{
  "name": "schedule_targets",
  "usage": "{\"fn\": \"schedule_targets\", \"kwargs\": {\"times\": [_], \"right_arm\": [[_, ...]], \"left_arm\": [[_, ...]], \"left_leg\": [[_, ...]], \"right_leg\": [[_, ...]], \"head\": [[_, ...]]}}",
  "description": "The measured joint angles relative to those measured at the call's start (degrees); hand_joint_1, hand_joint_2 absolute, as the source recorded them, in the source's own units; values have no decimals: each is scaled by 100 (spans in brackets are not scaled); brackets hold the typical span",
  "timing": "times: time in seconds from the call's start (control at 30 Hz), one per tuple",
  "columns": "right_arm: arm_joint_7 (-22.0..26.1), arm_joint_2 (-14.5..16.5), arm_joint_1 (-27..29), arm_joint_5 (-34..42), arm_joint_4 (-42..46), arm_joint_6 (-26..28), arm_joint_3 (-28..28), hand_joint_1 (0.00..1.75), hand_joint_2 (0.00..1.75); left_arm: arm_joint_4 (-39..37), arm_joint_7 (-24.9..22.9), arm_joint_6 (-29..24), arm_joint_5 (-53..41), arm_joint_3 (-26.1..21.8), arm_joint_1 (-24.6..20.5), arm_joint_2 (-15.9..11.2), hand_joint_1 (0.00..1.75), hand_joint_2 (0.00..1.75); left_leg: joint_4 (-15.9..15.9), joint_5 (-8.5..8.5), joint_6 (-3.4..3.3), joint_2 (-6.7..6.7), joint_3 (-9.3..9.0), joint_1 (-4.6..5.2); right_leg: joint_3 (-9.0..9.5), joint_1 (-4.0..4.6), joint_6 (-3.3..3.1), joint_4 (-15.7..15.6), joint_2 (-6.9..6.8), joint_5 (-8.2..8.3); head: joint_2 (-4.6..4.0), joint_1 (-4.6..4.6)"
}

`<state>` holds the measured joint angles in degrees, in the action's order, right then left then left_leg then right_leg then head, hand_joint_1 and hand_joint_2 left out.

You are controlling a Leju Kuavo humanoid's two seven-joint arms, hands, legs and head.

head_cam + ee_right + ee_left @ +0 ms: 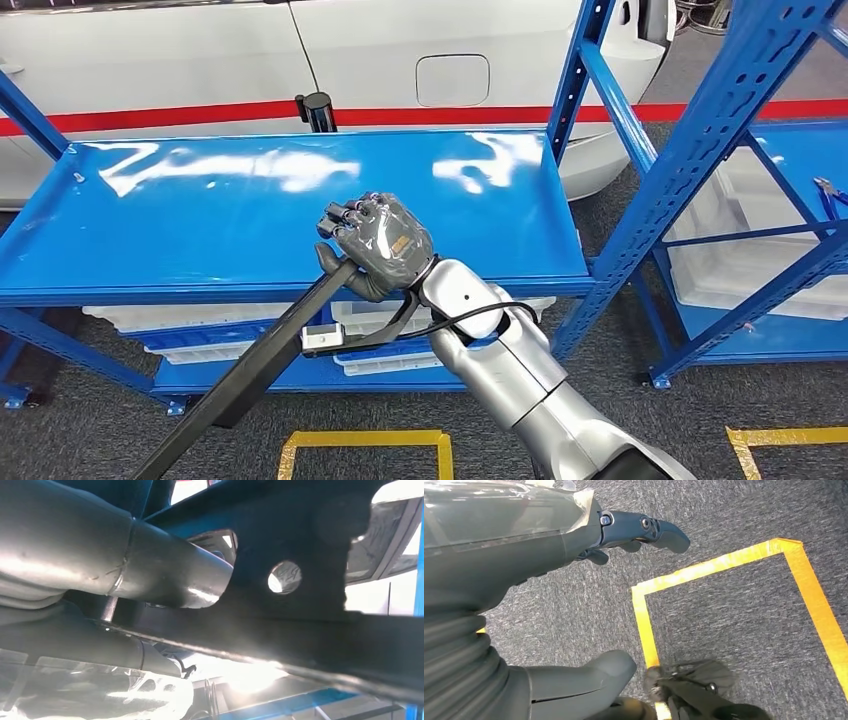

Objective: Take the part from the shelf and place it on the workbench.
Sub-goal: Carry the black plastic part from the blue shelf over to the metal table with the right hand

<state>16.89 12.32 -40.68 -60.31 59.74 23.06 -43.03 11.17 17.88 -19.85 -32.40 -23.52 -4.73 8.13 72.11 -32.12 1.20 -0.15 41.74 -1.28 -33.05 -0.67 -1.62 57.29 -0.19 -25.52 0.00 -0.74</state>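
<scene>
The part is a long black bar (260,370), slanting from the front edge of the blue shelf (200,220) down toward the floor at lower left. My right hand (385,243) grips its upper end, just over the shelf's front lip. The right wrist view shows the same dark bar (310,615) close up, with a round hole in it, and my right hand's thick thumb (150,570) pressed against it. My left hand (499,580) hangs above the grey carpet, fingers apart and holding nothing.
A white car (200,60) with a red stripe stands behind the shelf. A second blue rack (740,200) stands at the right. White bins (380,345) sit under the shelf. Yellow tape squares (365,440) mark the carpet, as does the yellow tape (724,567) under my left hand.
</scene>
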Motion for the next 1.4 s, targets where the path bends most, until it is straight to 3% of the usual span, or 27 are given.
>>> {"fn": "schedule_targets", "kwargs": {"times": [0.03, 0.07, 0.17, 0.2, 0.27, 0.33, 0.37, 0.43, 0.5, 0.53, 0.57, 0.63, 0.7, 0.73, 0.83, 0.9, 0.97, 1.0, 1.03, 1.07, 1.13, 1.2, 1.23, 1.33, 1.4], "right_arm": [[1, -1, 9, -1, -8, 0, -1, 175, 0], [3, -1, 16, -1, -15, 0, -1, 175, 0], [10, 6, 19, -2, -20, 0, 0, 175, 0], [13, 14, 17, -2, -20, 1, 0, 175, 0], [22, 33, 15, 0, -21, 3, 0, 175, 0], [29, 44, 14, 2, -25, 8, 2, 175, 0], [30, 43, 12, 3, -28, 10, 4, 175, 0], [31, 36, 14, 5, -41, 14, 8, 175, 0], [33, 22, 25, 7, -61, 14, 8, 175, 0], [33, 13, 32, 7, -70, 13, 8, 175, 0], [33, 4, 37, 7, -78, 13, 8, 175, 0], [34, -2, 39, 7, -84, 15, 8, 175, 0], [36, 4, 37, 7, -84, 17, 8, 175, 0], [37, 4, 35, 7, -86, 20, 10, 175, 0], [46, 6, 34, 4, -97, 28, 14, 175, 0], [52, 16, 28, 1, -109, 39, 14, 175, 0], [56, 23, 23, -4, -125, 52, 15, 175, 0], [58, 25, 24, -7, -138, 56, 15, 175, 0], [60, 25, 25, -9, -152, 58, 15, 175, 0], [61, 25, 26, -10, -167, 60, 15, 175, 0], [70, 26, 23, -11, -186, 66, 17, 175, 0], [91, 34, 15, -9, -195, 85, 30, 175, 0], [105, 40, 9, -5, -202, 104, 38, 175, 0], [133, 54, -1, 5, -228, 146, 58, 175, 0], [135, 48, -8, 9, -248, 165, 78, 175, 0]], "left_arm": [[0, 3, 0, 1, -1, 1, -1, 0, 175], [0, 5, 0, 2, -2, 2, -2, 0, 175], [1, 9, -1, 1, -2, -8, -9, 0, 175], [1, 13, -2, 2, -2, -14, -11, 0, 175], [1, 24, -5, 2, -2, -19, -14, 0, 175], [2, 38, -10, 1, -2, -22, -12, 0, 175], [2, 46, -11, 1, -2, -25, -11, 0, 175], [2, 56, -13, 0, -2, -32, -8, 0, 175], [2, 58, -12, -1, -3, -32, -7, 0, 175], [1, 59, -13, -1, -4, -32, -4, 0, 175], [1, 59, -13, -1, -4, -31, -2, 0, 175], [2, 59, -13, -1, -3, -32, 5, 0, 175], [3, 60, -11, -1, -2, -33, 9, 0, 175], [4, 61, -9, -1, -2, -34, 9, 0, 175], [4, 62, -1, -6, -4, -32, 6, 0, 175], [3, 61, -1, -17, -4, -31, 1, 0, 175], [3, 62, -2, -32, -4, -34, -2, 0, 175], [3, 62, -2, -40, -4, -35, -3, 0, 175], [3, 62, -2, -45, -4, -35, -3, 0, 175], [3, 62, -2, -49, -4, -35, -4, 0, 175], [4, 63, -3, -51, -4, -42, -4, 0, 175], [8, 62, -12, -50, -6, -68, -13, 0, 175], [9, 61, -21, -50, -9, -81, -16, 0, 175], [9, 51, -42, -50, -24, -103, -16, 0, 175], [9, 37, -45, -50, -33, -117, -3, 0, 175]], "left_leg": [[111, -21, 4, 0, 17, 0], [-11, 62, -3, 1, -91, 0], [-1099, 447, -81, -1, -785, 20], [-1311, 499, -117, -2, -910, 39], [-1385, 541, -186, -4, -925, 83], [-1466, 626, -274, 12, -918, 67], [-1512, 682, -324, 24, -905, 55], [-1566, 782, -389, 41, -834, 47], [-1564, 862, -395, 44, -720, 48], [-1561, 901, -385, 44, -667, 47], [-1557, 938, -369, 43, -618, 45], [-1537, 999, -319, 38, -544, 38], [-1502, 1056, -249, 30, -485, 44], [-1482, 1084, -214, 27, -464, 52], [-1442, 1125, -125, 14, -392, 40], [-1174, 809, -75, 11, -259, 10], [-501, 260, -33, 13, -36, -1], [-139, 68, -19, 11, 59, -1], [105, -17, -14, 11, 89, -2], [161, 9, -19, 11, 19, -1], [-325, 242, -63, 8, -444, 1], [-1074, 316, -136, -2, -996, 26], [-1307, 304, -172, -7, -1145, 48], [-1473, 388, -280, 8, -1165, 92], [-1553, 546, -368, 38, -1090, 77]], "right_leg": [[-37, 9, 1, 14, 0, 18], [-70, 15, 5, 33, 1, 32], [-112, 37, 43, 70, 4, 62], [-115, 45, 69, 69, 4, 77], [-122, 53, 137, 46, 1, 120], [-161, 58, 194, 60, 3, 112], [-216, 64, 202, 157, 6, 28], [-457, 54, 175, 726, 11, -345], [-716, 28, 180, 1494, 11, -726], [-735, 12, 215, 1671, 11, -800], [-638, -5, 268, 1622, 10, -783], [-107, -44, 374, 863, 7, -587], [349, -41, 382, 167, 26, -426], [412, -29, 353, 28, 40, -401], [308, -49, 233, 26, 49, -331], [229, -79, 111, 29, 30, -231], [107, -52, 29, 36, 20, -121], [33, -36, 15, 41, 19, -65], [-41, -22, 12, 46, 18, -13], [-112, -11, 16, 51, 18, 37], [-224, 4, 39, 59, 22, 127], [-291, 20, 88, 58, 24, 208], [-305, 26, 125, 55, 21, 246], [-320, 24, 240, 29, 11, 346], [-436, 30, 235, 227, 15, 137]], "head": [[0, -1], [0, -1], [0, 5], [0, 2], [0, 0], [0, -1], [0, 2], [0, 15], [0, 25], [0, 27], [0, 30], [0, 34], [0, 39], [0, 46], [0, 39], [0, 18], [0, 0], [0, -5], [0, -7], [0, -7], [0, -8], [0, -2], [0, 0], [0, -13], [0, -2]]}}
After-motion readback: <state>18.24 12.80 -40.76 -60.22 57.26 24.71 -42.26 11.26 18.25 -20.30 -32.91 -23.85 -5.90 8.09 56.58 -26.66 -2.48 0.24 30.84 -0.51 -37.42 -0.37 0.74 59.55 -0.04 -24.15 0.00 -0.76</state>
